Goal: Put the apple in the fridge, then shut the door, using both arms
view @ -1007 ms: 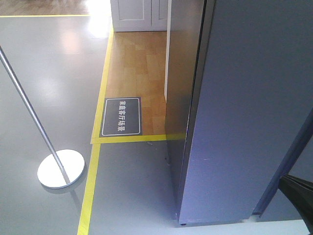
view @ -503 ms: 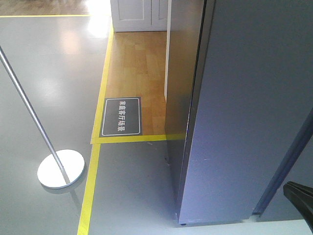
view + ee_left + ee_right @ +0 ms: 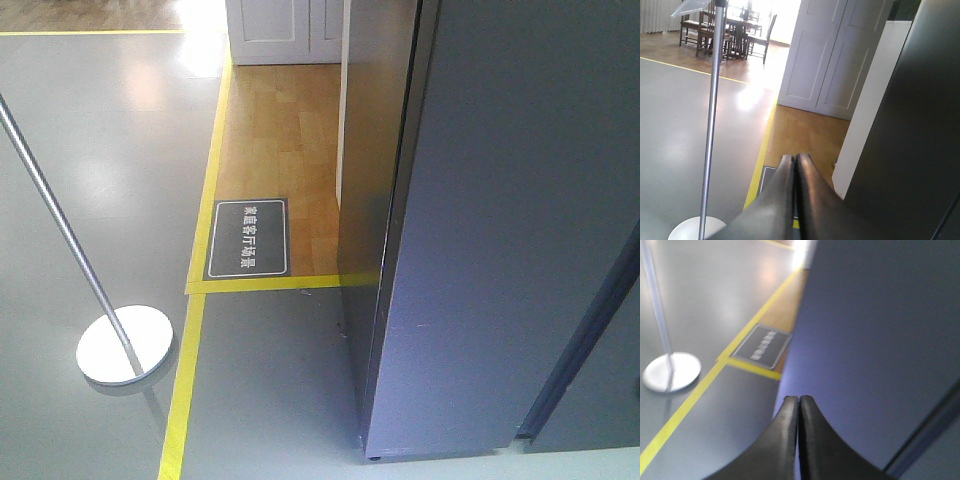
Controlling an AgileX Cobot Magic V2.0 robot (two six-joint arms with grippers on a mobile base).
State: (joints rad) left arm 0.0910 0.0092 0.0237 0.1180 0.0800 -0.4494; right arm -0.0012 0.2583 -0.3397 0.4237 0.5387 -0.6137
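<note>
The fridge (image 3: 372, 170) stands at the right, dark grey, and I see only its outside. Its door (image 3: 510, 240) shows a dark grey outer face lying flat against the body, with no white interior in sight. The apple is out of view in every frame. My left gripper (image 3: 795, 157) is shut with nothing between its fingers and hangs to the left of the fridge (image 3: 910, 125). My right gripper (image 3: 799, 399) is also shut and holds nothing, pointing close at the grey door face (image 3: 875, 330). Neither gripper appears in the front view.
A metal stanchion pole (image 3: 50, 210) on a round white base (image 3: 125, 343) stands on the grey floor at the left. Yellow tape (image 3: 185, 380) borders a wooden floor patch holding a dark floor sign (image 3: 247, 238). White panelled doors (image 3: 825, 55) stand beyond.
The black arm part at the lower right corner of the front view has slid right, out of the frame. The fridge and the stanchion have not moved.
</note>
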